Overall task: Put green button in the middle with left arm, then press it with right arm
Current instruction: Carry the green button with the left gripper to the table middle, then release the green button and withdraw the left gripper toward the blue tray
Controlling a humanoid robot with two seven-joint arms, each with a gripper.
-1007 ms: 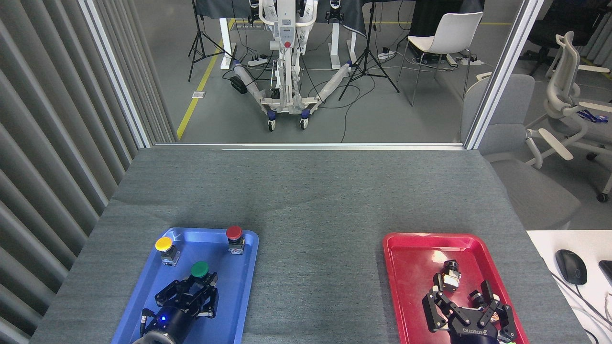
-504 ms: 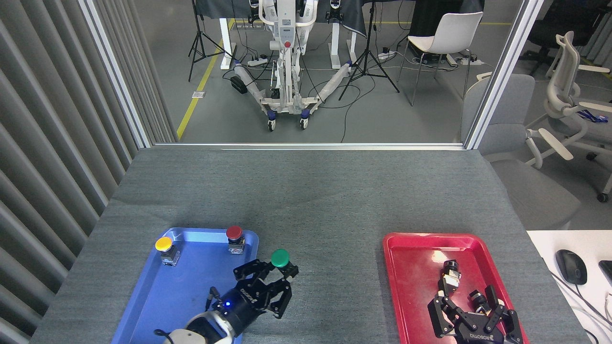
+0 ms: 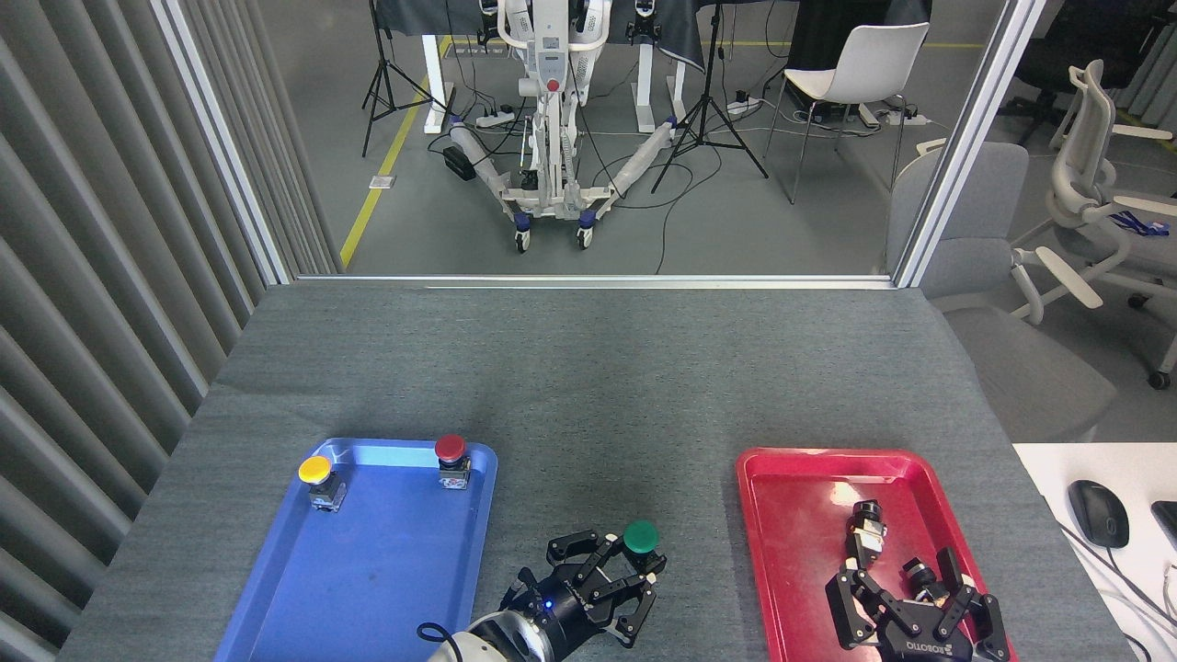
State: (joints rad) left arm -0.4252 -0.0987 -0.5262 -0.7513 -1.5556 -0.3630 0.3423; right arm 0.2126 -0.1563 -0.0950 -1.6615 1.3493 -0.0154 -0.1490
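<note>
green button (image 3: 641,536): held in the left gripper (image 3: 611,584), fingers closed around its base below the cap; sits over the bare grey table cover (image 3: 588,386) between the two trays, near the front edge. Can't tell if the base touches the cover yet.
button axis: long axis roughly vertical, cap up, maybe slightly tilted toward the far edge. Base mostly hidden by the fingers.
left gripper: grasping the button, blue wrist light showing, arm entering from the front edge.
right gripper (image 3: 919,611): over the red tray (image 3: 791,496) at its front end, fingers spread, holding nothing. A small black-and-silver part (image 3: 866,533) lies in the tray just beyond its fingertips.
blue tray (image 3: 368,552): yellow button (image 3: 315,472) at far-left corner, red button (image 3: 451,450) at far-right corner; both well clear of the green one.
step: placing, judged; press not yet done.
risk 1: releasing with the base tilted or above the cover, so the button tips onto its side and the cap can't be pressed from above.
risk 2: fingers snag the cap on opening and drag it off-centre.
risk 3: right arm's sweep out of the red tray clips the tray rim or the loose part.
</note>
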